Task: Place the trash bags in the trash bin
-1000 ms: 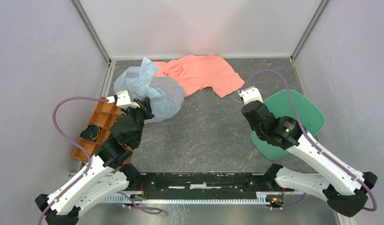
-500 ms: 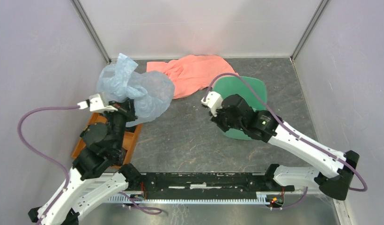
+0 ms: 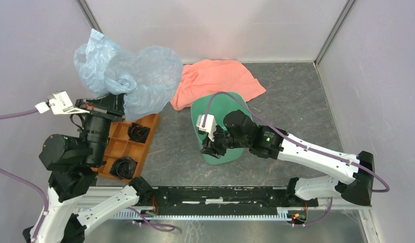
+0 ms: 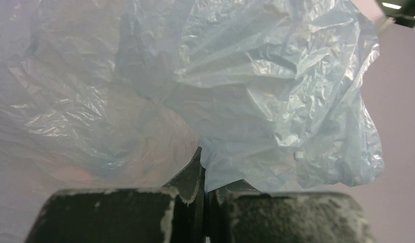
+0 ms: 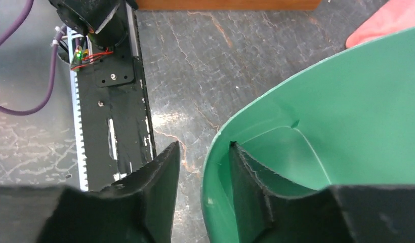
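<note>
one bag [image 3: 139, 81]; one green bin [image 3: 218, 104]; one pink cloth [image 3: 215, 78]; one orange tray [image 3: 151, 121], with two black things [image 3: 139, 132] showing in it, part of it hidden; two arms, left arm [image 3: 84, 147] and right arm [image 3: 306, 152]; two grippers, left gripper [image 4: 203, 187] and right gripper [image 5: 203, 152]

Right pincer [image 5: 203, 148] straddles the trash bin [image 5: 347, 126] rim, apparently not clamping.

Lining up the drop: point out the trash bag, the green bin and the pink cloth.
trash bag [image 3: 139, 81], top view, crinkled middle.
green bin [image 5: 357, 116], right wrist view, inner wall.
pink cloth [image 3: 220, 76], top view, middle.
</note>
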Robot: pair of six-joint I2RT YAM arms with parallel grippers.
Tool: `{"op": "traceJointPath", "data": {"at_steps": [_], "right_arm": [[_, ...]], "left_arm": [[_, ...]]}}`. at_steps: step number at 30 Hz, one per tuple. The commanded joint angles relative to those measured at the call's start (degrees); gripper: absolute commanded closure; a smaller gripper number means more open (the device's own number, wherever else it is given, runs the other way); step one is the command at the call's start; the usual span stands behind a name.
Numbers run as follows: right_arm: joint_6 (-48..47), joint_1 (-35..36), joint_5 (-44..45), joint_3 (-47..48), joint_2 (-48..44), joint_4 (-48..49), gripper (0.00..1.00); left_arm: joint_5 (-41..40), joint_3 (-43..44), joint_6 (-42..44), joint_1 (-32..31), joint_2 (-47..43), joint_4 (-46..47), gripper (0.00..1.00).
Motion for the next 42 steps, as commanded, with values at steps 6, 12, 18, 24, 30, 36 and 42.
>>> {"op": "traceJointPath", "data": {"at_steps": [6,12,18,24,30,36,42], "right_arm": [[2.5,0.4,15.1,2.6,-8.7,5.2,0.17],[-0.8,0.5,34.7,-9.6,-25.3,14.0,0.09],[1.4,0.4,48.6,-14.9,-34.1,13.5,0.09],[1.9,0.3,52.1,-17.0,-38.2,16.2,0.10],[-3.1,0.4,56.5,-15.1,-36.9,16.6,0.10],[-6.7,0.5,58.5,-13.0,-35.3,18.0,0.10],[-7.6,0.4,56.5,-10.8,-35.6,21.5,0.09]], "left_arm": [[28.1,8.3,-2.6,-0.2,11.9,7.6,0.98],[43.8,12.7,-12.5,-0.2,21.7,15.8,0.98],[47.6,9.1,-30.9,-0.2,29.0,28.3,0.98],[40.5,1.3,-36.5,-0.2,26.8,28.7,0.98],[25.5,-2.3,-36.2,-0.1,20.1,6.5,0.98],[22.3,-10.3,-35.0,-0.2,12.3,1.8,0.98],[24.3,-14.2,-31.9,-0.2,9.3,1.0,0.98]]}}
